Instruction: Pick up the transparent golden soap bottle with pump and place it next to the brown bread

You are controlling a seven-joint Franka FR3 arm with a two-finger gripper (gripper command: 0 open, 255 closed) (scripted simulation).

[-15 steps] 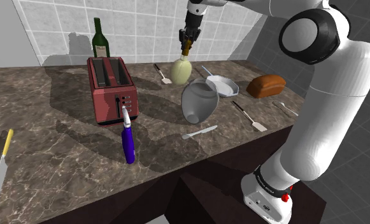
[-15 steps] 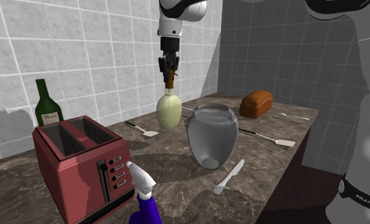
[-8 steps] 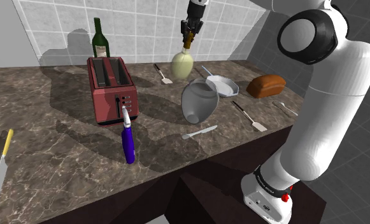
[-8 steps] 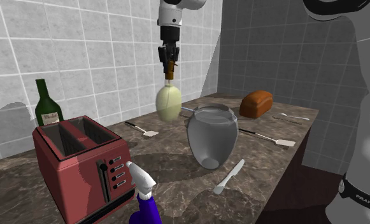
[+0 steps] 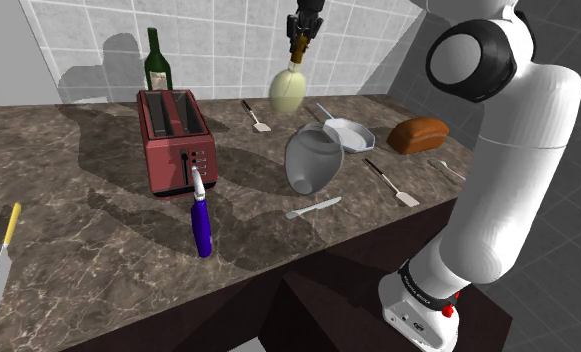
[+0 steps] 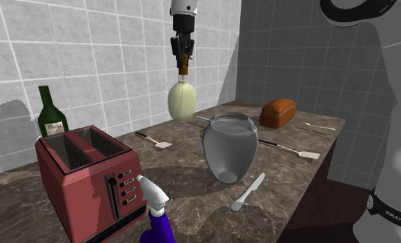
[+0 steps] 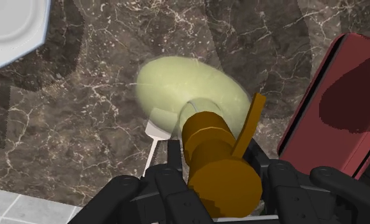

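Grey tiled walls are backing a brown marbled counter [image 5: 98, 200], above which the black gripper [image 5: 299, 42] is clamping its fingers on the brown pump of the pale yellow-green soap bottle [image 5: 288, 90]. That bottle is hanging straight below the gripper, clear of the counter, over a spatula [image 7: 153, 137] and between the red toaster [image 5: 176, 140] and the white plate [image 5: 350, 133]. The brown bread [image 5: 418, 133] is lying well apart, toward the shoulder view's right. Lettering on the arm's base [image 6: 392, 214] is reading "FRANKA"; the wine bottle [image 6: 52, 114] label is reading "Merlot".
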